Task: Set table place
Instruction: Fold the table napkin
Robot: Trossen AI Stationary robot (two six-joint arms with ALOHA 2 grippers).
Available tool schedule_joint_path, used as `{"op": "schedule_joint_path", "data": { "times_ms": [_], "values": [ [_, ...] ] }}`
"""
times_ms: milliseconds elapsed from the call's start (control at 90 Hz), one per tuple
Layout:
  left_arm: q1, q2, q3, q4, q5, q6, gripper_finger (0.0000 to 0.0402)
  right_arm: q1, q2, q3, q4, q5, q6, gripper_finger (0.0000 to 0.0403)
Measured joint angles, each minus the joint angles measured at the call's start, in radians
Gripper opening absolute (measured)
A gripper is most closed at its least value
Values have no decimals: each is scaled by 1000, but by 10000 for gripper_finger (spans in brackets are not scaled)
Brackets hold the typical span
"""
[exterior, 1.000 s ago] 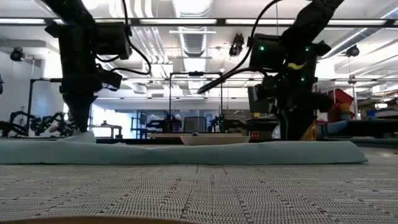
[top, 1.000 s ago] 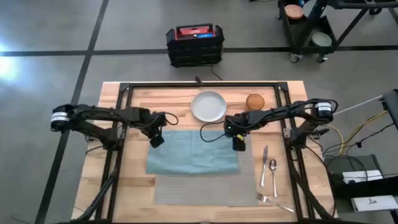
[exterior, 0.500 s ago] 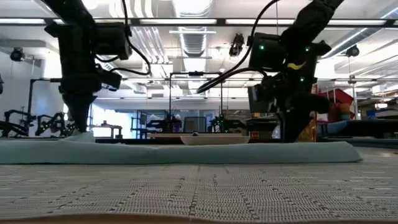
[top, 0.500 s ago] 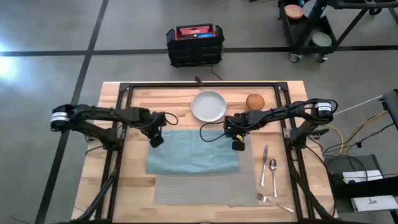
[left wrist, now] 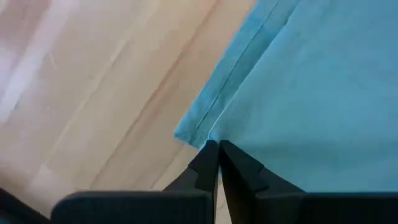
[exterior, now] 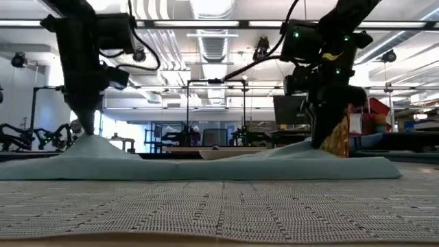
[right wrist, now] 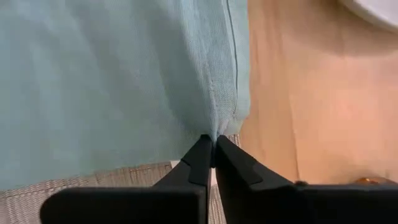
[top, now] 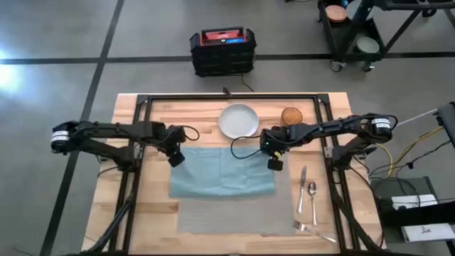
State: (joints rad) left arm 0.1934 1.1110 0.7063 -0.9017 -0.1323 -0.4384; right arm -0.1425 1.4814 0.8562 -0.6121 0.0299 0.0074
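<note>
L gripper [top: 175, 158] & R gripper [top: 274, 163] each pinched tight on a far corner of the teal napkin [top: 222, 175], corners lifted. Napkin overlaps the grey placemat [top: 234, 213] at counter [top: 153, 206] front-centre; plate [top: 238, 121] behind.

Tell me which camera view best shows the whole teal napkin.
The high view: the teal napkin shows entire, lying across the grey placemat's far edge, the left gripper and right gripper pinching its far corners. The low view shows only a raised-cornered band; each wrist view shows only one pinched corner.
</note>
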Motion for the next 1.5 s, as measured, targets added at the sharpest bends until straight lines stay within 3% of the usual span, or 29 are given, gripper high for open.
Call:
{"op": "schedule_joint_path", "data": {
  "times_ms": [300,789,1267,1356,1500],
  "values": [
    [0,-54,0,-24,-50,-37,0,0,-39,0,-39,83,9,2],
    [0,21,-1,-6,-146,-34,4,0,19,0,-18,113,55,13],
    [-3,13,31,-36,-171,-15,164,0,11,76,-103,153,60,173],
    [-22,5,60,-8,-149,-6,180,0,11,114,-112,104,60,188],
    [-68,0,57,84,-85,30,189,8,9,123,-17,-121,36,200]
  ]
}}
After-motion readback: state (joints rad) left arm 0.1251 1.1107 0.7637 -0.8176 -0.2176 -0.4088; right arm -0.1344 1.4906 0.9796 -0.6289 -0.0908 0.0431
